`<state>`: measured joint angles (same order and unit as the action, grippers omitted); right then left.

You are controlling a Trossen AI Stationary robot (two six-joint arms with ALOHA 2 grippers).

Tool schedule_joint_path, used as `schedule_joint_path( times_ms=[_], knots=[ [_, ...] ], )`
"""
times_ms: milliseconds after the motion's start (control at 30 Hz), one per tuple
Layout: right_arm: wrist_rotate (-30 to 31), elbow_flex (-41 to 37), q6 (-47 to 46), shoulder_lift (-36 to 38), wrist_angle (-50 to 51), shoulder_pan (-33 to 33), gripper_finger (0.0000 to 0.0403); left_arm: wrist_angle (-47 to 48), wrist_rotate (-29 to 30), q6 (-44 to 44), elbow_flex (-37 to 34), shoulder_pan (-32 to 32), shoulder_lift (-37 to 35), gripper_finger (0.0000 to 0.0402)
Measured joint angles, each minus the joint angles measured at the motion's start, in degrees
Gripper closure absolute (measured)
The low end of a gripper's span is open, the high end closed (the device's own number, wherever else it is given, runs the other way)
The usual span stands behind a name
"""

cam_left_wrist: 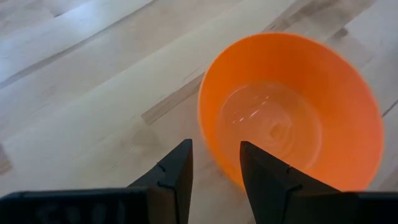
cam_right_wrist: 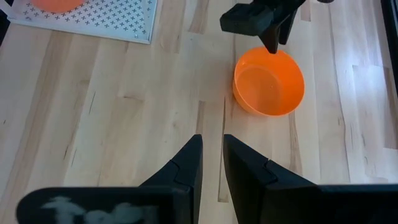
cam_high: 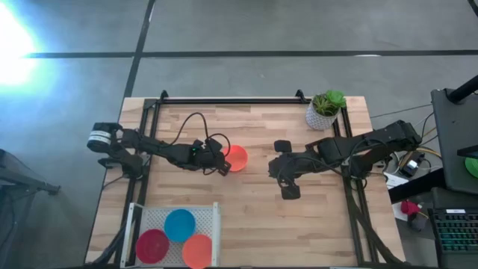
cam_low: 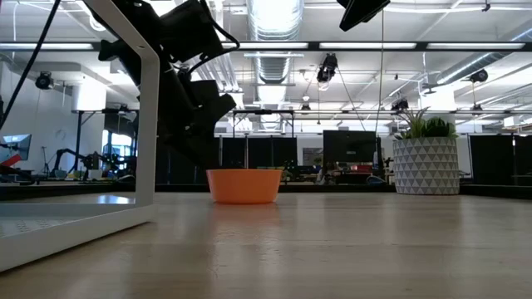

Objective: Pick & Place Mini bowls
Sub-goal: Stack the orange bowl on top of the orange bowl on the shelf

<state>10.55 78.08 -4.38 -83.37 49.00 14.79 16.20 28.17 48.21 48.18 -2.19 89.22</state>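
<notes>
My bench (cam_high: 246, 217) is pale planked wood; the low view looks past it into a lit hall. An orange mini bowl (cam_high: 236, 158) sits mid-bench. My left fingers (cam_left_wrist: 214, 171) stand apart beside its rim, empty. My right fingers (cam_right_wrist: 212, 163) are slightly parted, empty. Only overhead shows three bowls (cam_high: 178, 237) in the white tray (cam_high: 213, 217) at the near left corner.

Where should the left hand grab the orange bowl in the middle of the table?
Probably the near rim of the orange bowl. It sits upright and open, so the thin wall suits a pinch, one finger inside and one outside. The left hand hovers just above that edge, fingers apart; coming straight down looks best.
</notes>
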Motion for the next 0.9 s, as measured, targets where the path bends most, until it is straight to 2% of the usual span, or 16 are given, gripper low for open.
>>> schedule_joint_path(
  times_ms=[333,667,767,900],
  knots=[
    [0.0,0.0,0.05,-0.02,0.01,-0.02,0.0342,-2.52,0.23,0.87,0.0,0.83,4.01,0.0277],
    [-0.06,0.0,0.03,-0.02,0.06,-0.02,0.0342,-3.75,-0.01,-1.21,0.0,1.0,5.14,0.0283],
    [-0.06,0.0,-0.01,-0.02,0.04,-0.02,0.0342,-3.75,0.02,-1.32,-0.12,1.0,5.48,0.031],
    [-0.05,0.0,-0.15,-0.02,0.04,-0.02,0.0342,-3.79,1.26,-1.4,-0.13,1.02,5.41,0.0377]
  ],
)
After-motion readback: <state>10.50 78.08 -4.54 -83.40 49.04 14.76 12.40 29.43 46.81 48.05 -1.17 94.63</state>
